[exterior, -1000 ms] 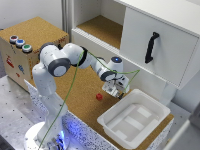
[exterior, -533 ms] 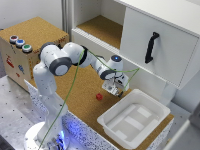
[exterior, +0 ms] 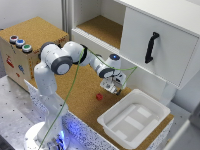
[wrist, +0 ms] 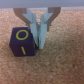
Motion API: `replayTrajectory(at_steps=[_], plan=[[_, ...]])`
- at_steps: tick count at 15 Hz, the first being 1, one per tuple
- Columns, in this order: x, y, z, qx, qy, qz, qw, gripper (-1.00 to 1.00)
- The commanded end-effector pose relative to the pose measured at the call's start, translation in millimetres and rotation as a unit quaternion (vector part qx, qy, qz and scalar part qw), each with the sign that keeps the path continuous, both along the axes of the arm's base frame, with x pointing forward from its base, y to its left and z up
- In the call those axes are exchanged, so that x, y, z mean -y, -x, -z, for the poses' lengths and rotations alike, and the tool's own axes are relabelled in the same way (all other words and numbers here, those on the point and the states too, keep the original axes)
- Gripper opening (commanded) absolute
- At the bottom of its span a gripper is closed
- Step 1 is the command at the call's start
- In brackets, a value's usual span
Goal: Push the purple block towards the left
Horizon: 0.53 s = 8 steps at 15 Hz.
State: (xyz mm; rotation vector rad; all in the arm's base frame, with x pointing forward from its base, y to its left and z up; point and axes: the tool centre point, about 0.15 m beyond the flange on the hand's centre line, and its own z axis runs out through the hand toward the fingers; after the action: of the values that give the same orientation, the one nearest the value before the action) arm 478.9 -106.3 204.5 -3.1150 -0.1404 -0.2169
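On the cork desk (exterior: 80, 107) I kept the pincer (wrist: 40, 37) clenched on nothing, fingers just beside the purple block (wrist: 22, 43), a flat edge for shoving it left.

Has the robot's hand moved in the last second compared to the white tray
Yes. In the exterior view the hand has shifted slightly left and back, away from the white tray.
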Motion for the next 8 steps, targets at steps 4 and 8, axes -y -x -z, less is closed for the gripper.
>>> replayTrajectory(at_steps=[4, 8], plan=[[-51.5, -14.8, -7.2, -0.05, -0.012, 0.01, 0.999, -1.0], [-79.5, -19.9, -0.3, -0.063, -0.016, 0.011, 0.998, -1.0]])
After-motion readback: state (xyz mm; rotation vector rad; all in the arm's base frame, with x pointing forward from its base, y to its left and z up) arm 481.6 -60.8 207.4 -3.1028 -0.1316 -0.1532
